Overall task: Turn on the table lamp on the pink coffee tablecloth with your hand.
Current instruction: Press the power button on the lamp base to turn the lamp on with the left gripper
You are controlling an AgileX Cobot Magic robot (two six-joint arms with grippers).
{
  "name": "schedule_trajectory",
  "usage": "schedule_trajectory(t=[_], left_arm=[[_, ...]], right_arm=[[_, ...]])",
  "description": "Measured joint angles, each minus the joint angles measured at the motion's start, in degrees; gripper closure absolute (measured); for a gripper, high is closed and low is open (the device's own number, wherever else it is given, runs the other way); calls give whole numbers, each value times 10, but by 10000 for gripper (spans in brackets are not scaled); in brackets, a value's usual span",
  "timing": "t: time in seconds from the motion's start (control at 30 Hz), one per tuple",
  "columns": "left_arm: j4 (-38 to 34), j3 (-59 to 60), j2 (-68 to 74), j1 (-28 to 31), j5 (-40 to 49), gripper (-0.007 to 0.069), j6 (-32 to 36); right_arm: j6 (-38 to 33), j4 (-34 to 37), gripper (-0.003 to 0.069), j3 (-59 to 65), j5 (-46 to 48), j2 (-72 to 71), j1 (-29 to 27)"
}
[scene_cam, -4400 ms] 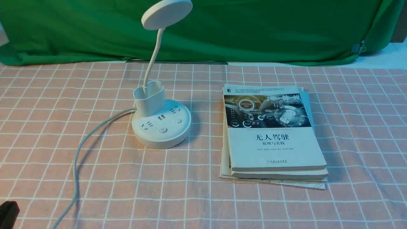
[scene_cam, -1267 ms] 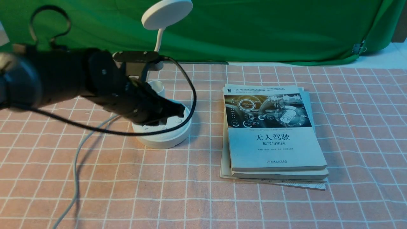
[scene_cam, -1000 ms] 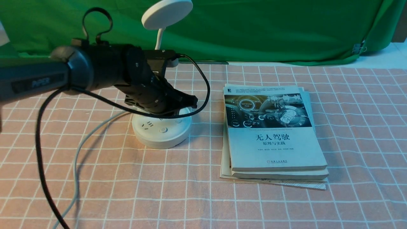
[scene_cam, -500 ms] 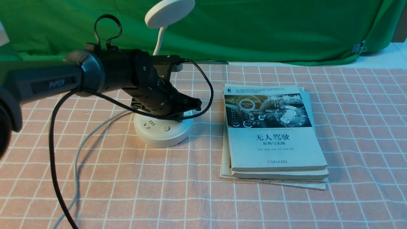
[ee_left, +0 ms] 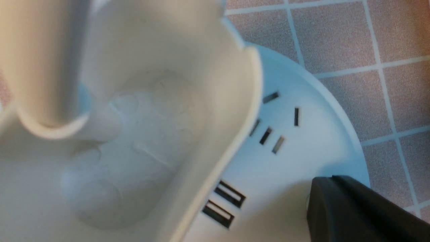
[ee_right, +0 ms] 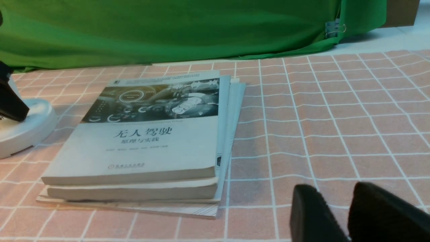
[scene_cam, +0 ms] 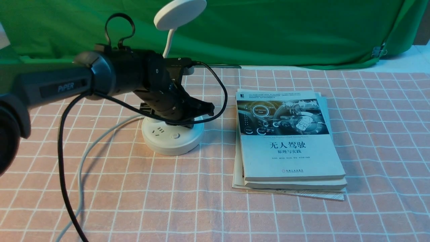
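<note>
So the left claw (ee_left: 331, 183) is right down on the round white base of the table lamp (scene_cam: 173, 139), fingertips pressed together with nothing pinched between them. Can't tell exactly what's under the tips, they hide it. The lamp's oval cup (ee_left: 215, 148) is just beside that claw, and its disc head (scene_cam: 180, 14) is up above it. It's all sitting on the pink coffee tablecloth (scene_cam: 215, 215). Over to the right of the claw there's a stack of books (scene_cam: 290, 154), well apart from it.
</note>
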Motion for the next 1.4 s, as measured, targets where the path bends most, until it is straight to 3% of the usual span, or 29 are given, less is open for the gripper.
schedule_trajectory(t=[0.33,1.4], left_arm=[[207,1,-4,-44,0,622,-93],[158,18,-28,-48,-32,622,-117]], right_arm=[[0,0,421,0,0,0,0],[1,0,421,0,0,0,0]])
